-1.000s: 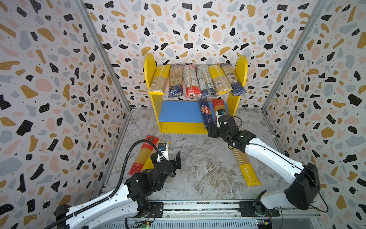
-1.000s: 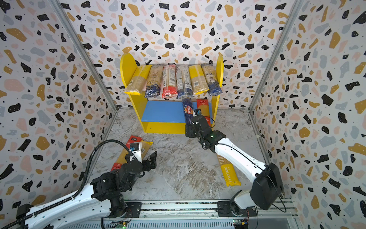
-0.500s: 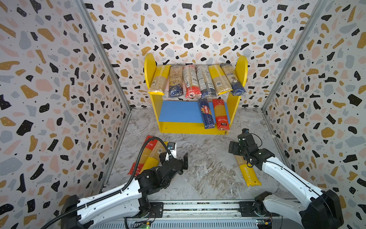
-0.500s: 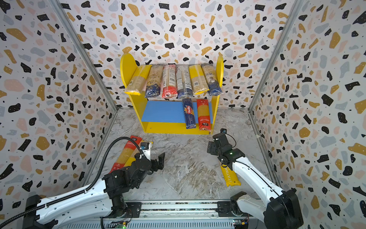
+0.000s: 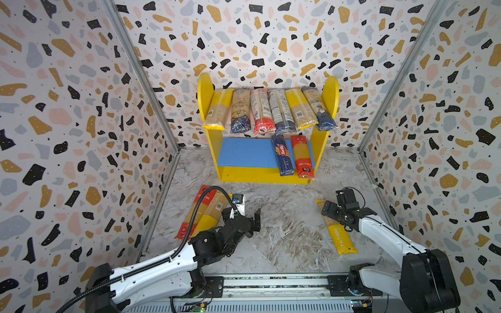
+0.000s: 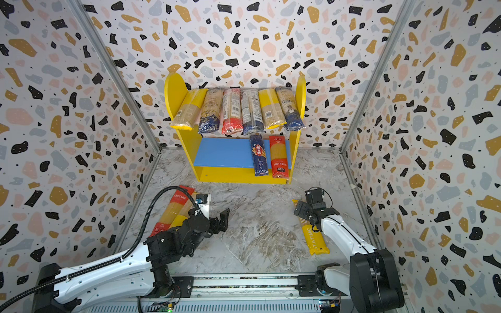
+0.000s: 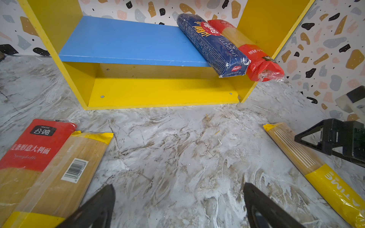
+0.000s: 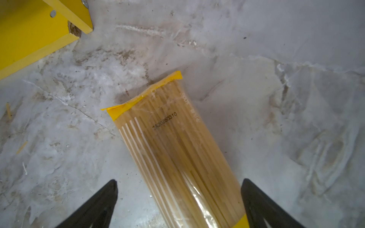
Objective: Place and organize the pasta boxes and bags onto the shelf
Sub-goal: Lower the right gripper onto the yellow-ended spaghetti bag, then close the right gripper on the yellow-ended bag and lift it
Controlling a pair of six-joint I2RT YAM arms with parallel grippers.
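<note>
Right gripper [image 8: 179, 180] jaws spread wide over STATIME spaghetti pack [image 5: 340, 238] on tabletop [image 5: 284, 230], left gripper [image 7: 178, 185] jaws released over tabletop, Barilla pack [image 5: 282, 155] shelved on blue board [image 5: 244, 154].

Both top views high, toward the shelf [image 5: 329, 94]; wrist views low, close.

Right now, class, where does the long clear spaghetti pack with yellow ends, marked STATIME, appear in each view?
Top view: STATIME pack on the marble floor, lower right, under the right arm.
Top view: likewise lower right.
Left wrist: on the floor, on the same side as the blue Barilla pack.
Right wrist: centre, running between the open right fingers.
Shared landmark: the yellow wooden shelf's base.
</note>
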